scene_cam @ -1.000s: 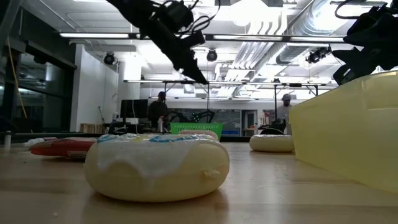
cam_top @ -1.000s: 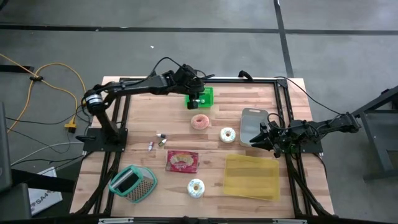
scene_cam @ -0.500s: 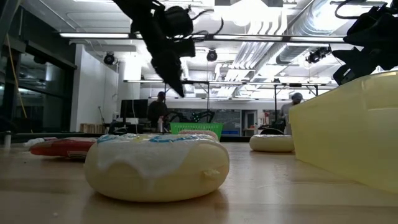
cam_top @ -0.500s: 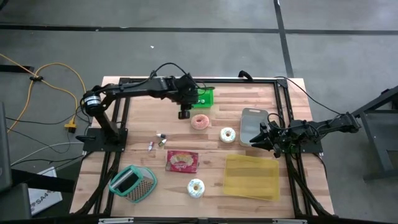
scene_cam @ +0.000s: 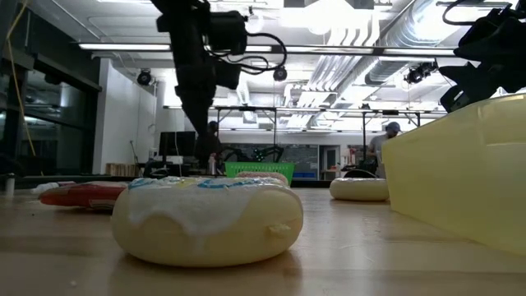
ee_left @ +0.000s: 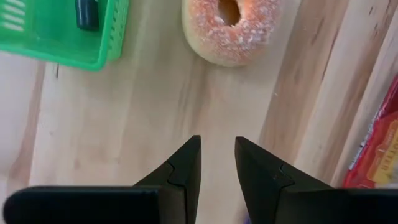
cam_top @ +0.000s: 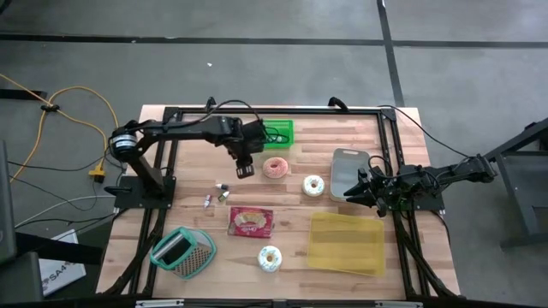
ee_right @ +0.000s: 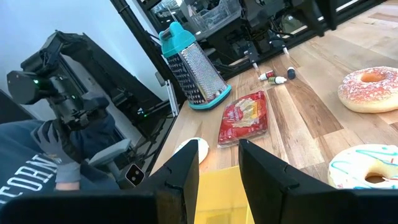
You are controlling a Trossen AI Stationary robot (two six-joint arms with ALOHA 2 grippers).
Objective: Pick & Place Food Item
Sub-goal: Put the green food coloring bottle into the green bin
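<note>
High view: the pale wooden plank table (cam_top: 342,133) carries everything, framed by black rails. The largest item on it is a translucent yellow plastic tray (cam_top: 347,243) near the front right corner. Next is a grey rounded rectangular lid (cam_top: 348,171) at the right side, just beside the parked right gripper (cam_top: 363,189), whose dark fingers stand a little apart with nothing between them, as the right wrist view shows. A teal-handled metal box grater (cam_top: 182,251) stands upright at the front left. A green plastic basket (cam_top: 278,131) sits at the back edge, and a red flat snack packet (cam_top: 251,222) lies near the middle.

The left gripper (cam_top: 246,168) points steeply down over bare wood, between the basket and the packet; its fingers are spread slightly, holding nothing. Just beside it lies the pink sugar-sprinkled doughnut (cam_top: 276,167), untouched. A white-iced doughnut with blue stripes (cam_top: 314,185) rests near the lid, and a second iced doughnut (cam_top: 270,257) sits by the front edge. Three tiny bottles (cam_top: 221,190) lie left of the packet.
</note>
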